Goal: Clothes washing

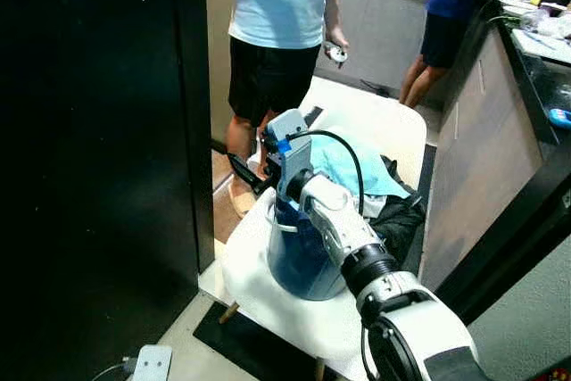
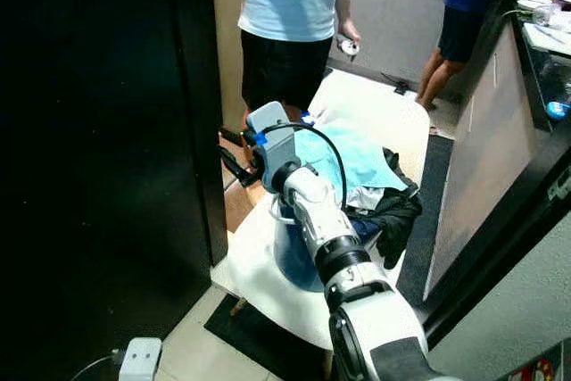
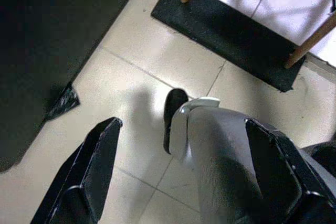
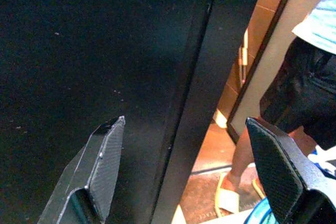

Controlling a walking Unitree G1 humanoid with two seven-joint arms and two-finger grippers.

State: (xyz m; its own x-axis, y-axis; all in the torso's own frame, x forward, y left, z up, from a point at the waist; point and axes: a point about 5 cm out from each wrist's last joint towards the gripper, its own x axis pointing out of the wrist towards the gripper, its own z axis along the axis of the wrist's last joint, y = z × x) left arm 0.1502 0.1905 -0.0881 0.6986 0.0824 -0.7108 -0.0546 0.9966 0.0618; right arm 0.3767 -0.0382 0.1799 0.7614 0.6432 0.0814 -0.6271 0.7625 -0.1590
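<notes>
A translucent blue laundry basket (image 1: 299,260) stands on a white chair (image 1: 379,122). A teal cloth (image 1: 343,167) and a black garment (image 1: 400,216) are heaped behind it and spill toward the chair's right side. My right arm reaches over the basket's left rim. Its gripper (image 1: 243,171) is open and holds nothing, past the chair's left edge and close to a tall dark panel (image 4: 79,51). My left gripper (image 3: 184,127) hangs open over the floor tiles beside my own grey leg (image 3: 215,156).
The dark panel (image 1: 98,131) walls off the whole left side. A person in a light blue shirt and black shorts (image 1: 277,42) stands just behind the chair, another person (image 1: 451,6) at the back counter. A cabinet run (image 1: 482,149) lines the right. A black mat (image 3: 231,35) lies under the chair.
</notes>
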